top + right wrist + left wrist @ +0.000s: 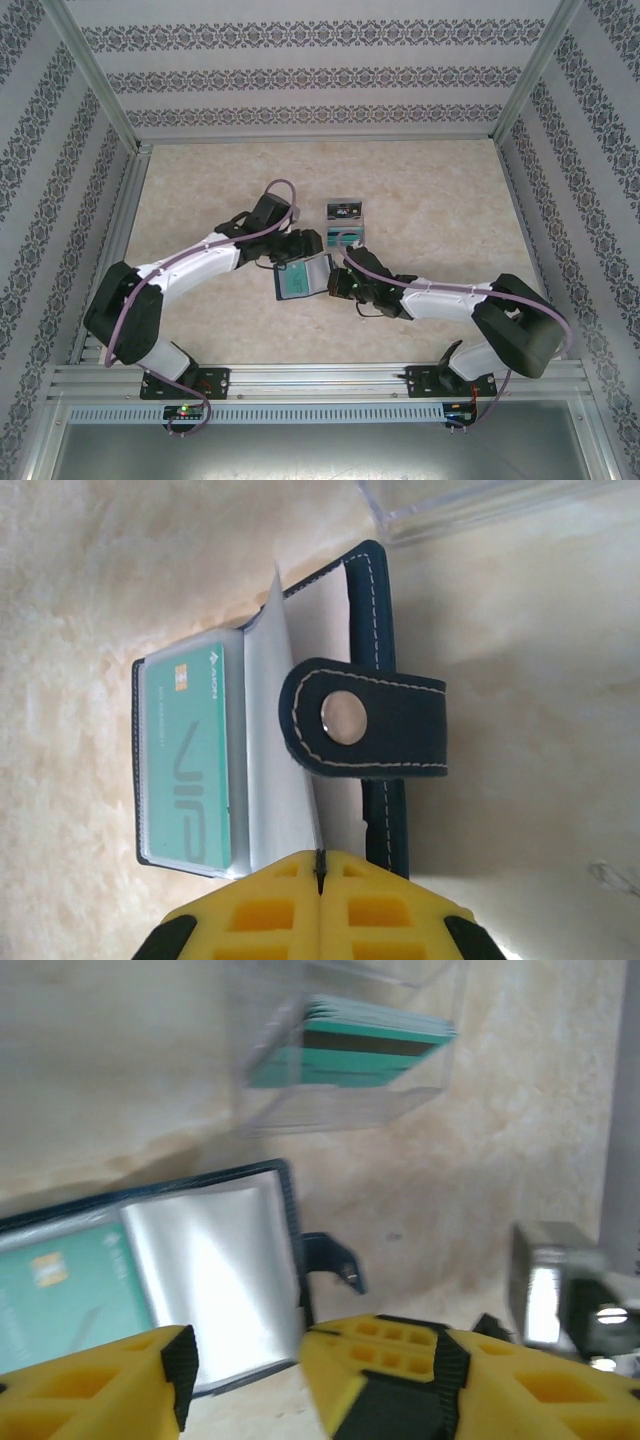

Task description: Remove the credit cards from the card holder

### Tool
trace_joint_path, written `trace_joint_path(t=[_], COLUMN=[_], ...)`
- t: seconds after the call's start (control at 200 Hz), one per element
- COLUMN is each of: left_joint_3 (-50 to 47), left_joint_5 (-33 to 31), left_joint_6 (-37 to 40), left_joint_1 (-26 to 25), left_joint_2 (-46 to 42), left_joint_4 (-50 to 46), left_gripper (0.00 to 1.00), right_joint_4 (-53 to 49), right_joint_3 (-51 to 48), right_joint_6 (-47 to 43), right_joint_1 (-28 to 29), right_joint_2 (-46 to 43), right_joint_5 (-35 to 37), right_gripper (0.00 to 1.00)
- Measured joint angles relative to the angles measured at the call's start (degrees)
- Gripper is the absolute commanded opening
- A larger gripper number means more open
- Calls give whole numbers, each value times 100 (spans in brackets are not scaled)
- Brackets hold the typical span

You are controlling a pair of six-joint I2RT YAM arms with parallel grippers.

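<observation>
On the beige marbled table [450, 200], the slate-blue bifold card holder [366, 610] lies open near the centre. Two clear plastic trays sit just beside it at 1 o'clock, one [346, 237] nearer and one [343, 209] beyond. The right gripper [320, 870], at 3 o'clock of the holder, has its yellow fingers pressed together, apparently pinching a thin clear leaf at the holder's edge. The left gripper [245, 1370], at 12 o'clock of the holder, stands with jaws apart and nothing between them. One teal plastic card [190, 760] sits in a pocket. The nearer tray holds a stack of teal cards [370, 1040]; how many cannot be told. There is one black clasp tab [390, 725] with one silver snap [343, 718]. Assessment: the extraction is not yet done. The right pinch should hold the holder steady while the left jaws close on the card's exposed edge only, clear of the leaf, and draw it out along the pocket.
</observation>
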Motion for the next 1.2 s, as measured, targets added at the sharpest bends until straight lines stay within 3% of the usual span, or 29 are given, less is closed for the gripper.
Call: trace_joint_path(t=[0.155, 0.32, 1.199], left_joint_3=[-643, -1049, -1646], left_joint_5=[-87, -142, -164], left_joint_6=[-42, -142, -149], left_joint_1=[186, 273, 284], left_joint_2=[-271, -575, -192], left_joint_4=[-28, -37, 271], left_gripper=[58, 39, 37], right_joint_4=[-96, -190, -1624], right_joint_3=[234, 389, 2166], right_joint_6=[-90, -153, -693], right_joint_1=[4, 39, 175], right_joint_2=[197, 343, 1344], right_joint_5=[-101, -166, -304], right_gripper=[6, 6, 14])
